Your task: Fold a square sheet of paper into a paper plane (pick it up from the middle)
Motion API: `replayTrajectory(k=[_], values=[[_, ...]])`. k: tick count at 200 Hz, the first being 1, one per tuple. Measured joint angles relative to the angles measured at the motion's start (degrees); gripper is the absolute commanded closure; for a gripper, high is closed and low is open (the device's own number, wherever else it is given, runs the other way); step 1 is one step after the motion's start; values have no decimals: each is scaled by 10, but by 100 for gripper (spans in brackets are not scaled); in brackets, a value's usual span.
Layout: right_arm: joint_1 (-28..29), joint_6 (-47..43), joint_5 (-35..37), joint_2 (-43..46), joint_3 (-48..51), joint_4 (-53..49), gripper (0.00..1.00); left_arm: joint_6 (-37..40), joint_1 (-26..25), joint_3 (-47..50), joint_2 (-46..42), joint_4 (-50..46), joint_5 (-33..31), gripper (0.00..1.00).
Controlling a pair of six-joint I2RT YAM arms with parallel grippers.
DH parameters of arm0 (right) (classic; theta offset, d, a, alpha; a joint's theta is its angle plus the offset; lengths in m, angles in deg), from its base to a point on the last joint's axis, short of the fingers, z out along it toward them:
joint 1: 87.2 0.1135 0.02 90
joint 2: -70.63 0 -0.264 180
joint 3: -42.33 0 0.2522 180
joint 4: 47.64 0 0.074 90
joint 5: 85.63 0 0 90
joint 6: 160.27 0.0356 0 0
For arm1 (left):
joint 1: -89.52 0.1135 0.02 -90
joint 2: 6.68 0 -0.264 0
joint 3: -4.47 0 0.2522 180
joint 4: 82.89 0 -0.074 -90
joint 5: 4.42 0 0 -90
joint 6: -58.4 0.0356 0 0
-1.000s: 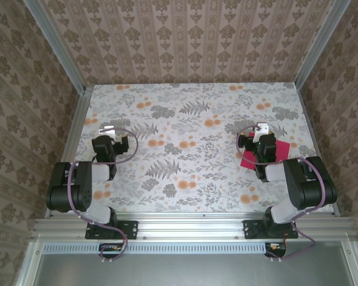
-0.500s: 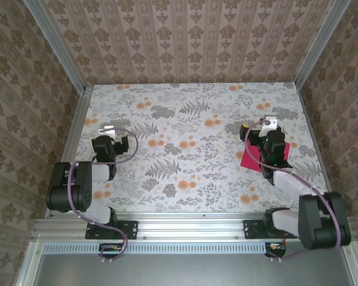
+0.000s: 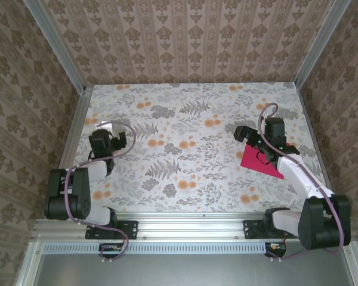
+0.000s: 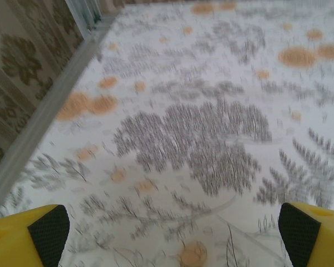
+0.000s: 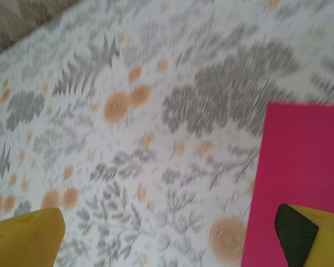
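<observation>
On your left, the left claw (image 3: 110, 143) hangs over the floral-patterned table (image 3: 185, 179) with its jaws spread wide, gripping nothing. To the right, the thin magenta-pink square sheet of paper (image 3: 261, 161) lies flat on the table. The right claw (image 3: 255, 137) hovers over its far edge, jaws wide apart and empty.

We count one square sheet of paper (image 3: 259, 164), one flowered table (image 3: 185, 173) and two grippers, the left gripper (image 4: 172, 228) and the right gripper (image 5: 170, 233).
</observation>
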Motion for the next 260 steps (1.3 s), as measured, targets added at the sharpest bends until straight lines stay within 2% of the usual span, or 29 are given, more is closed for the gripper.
replayTrajectory(k=[18,36,61,80,102,130,197,222,260], values=[[0,13,-37,-35,-17,-40,3,-29,21,-6,-69,-36,6,0],[0,21,-57,-63,-49,-79,9,-64,38,-14,-130,-101,15,0],[0,24,-58,-92,-93,-122,10,-111,43,-82,-150,-236,39,0],[0,24,-22,-116,-111,-151,8,-145,43,-107,-170,-288,64,0],[-1,22,31,-159,-130,-191,8,-189,44,-93,-243,-332,72,0],[-5,17,64,-211,-146,-212,7,-246,49,-88,-316,-374,69,0],[-9,7,80,-307,-186,-221,9,-270,51,-87,-314,-450,221,0],[-7,7,76,-308,-186,-221,11,-273,20,-85,-313,-462,258,0],[33,5,52,-308,-186,-221,13,-273,-85,-84,-296,-469,256,0]])
